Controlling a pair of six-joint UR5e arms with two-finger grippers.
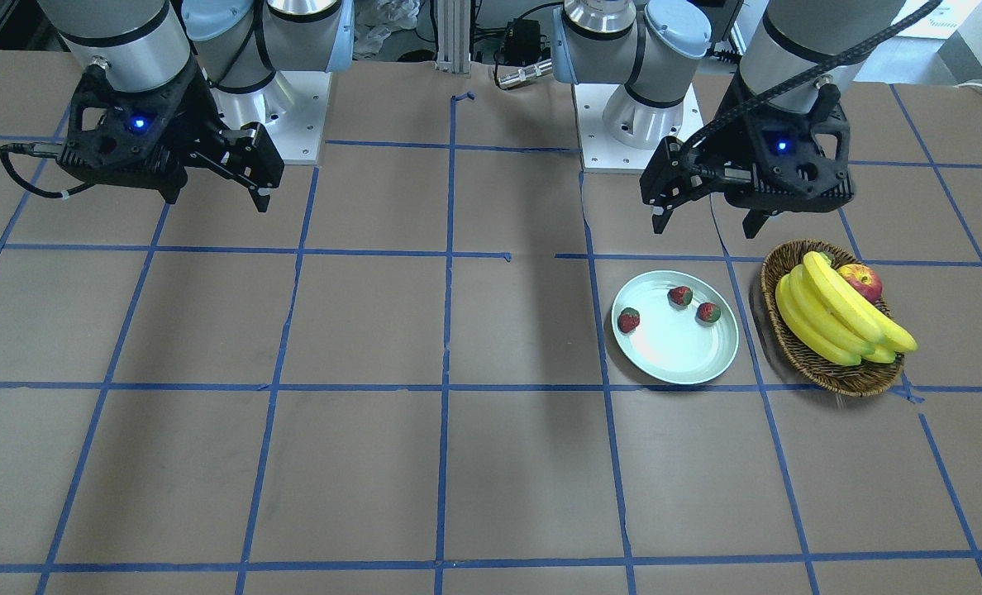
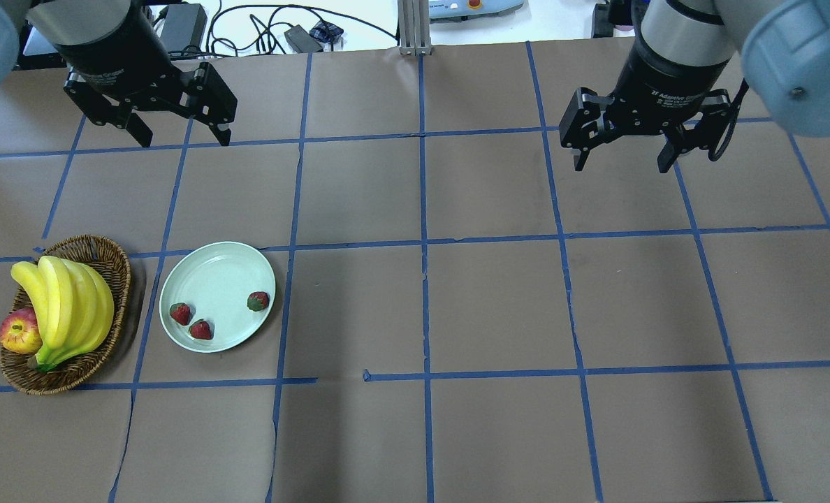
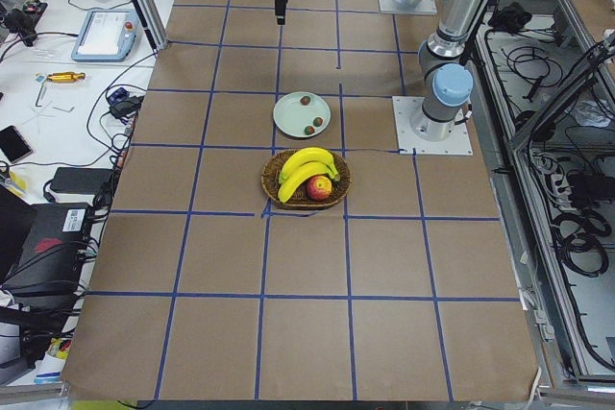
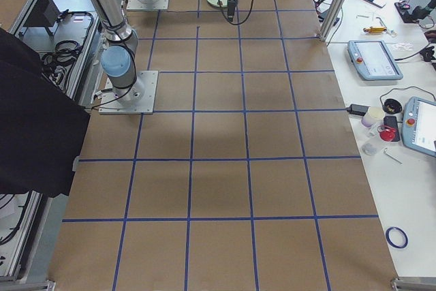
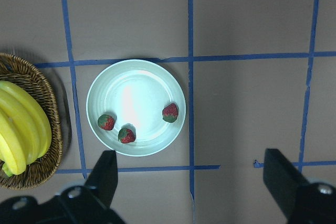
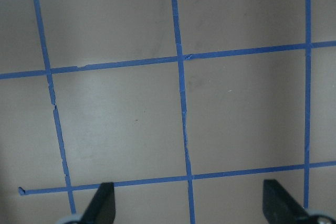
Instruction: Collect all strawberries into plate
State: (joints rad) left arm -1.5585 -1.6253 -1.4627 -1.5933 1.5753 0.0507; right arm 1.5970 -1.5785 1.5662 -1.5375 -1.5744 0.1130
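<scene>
Strawberries [image 2: 200, 329], all three, lie inside the plate [image 2: 212, 269]: two close together at its near edge, one apart toward the right rim (none touching). Just beside the plate, on its left, stands a wicker basket [image 2: 104, 250] holding bananas [image 2: 73, 307] and an apple [image 2: 18, 332]. Farther off, the left gripper [image 2: 183, 138] hangs above the table, fingers spread wide and holding nothing; the right gripper [image 2: 622, 165], well apart, is likewise spread.
</scene>
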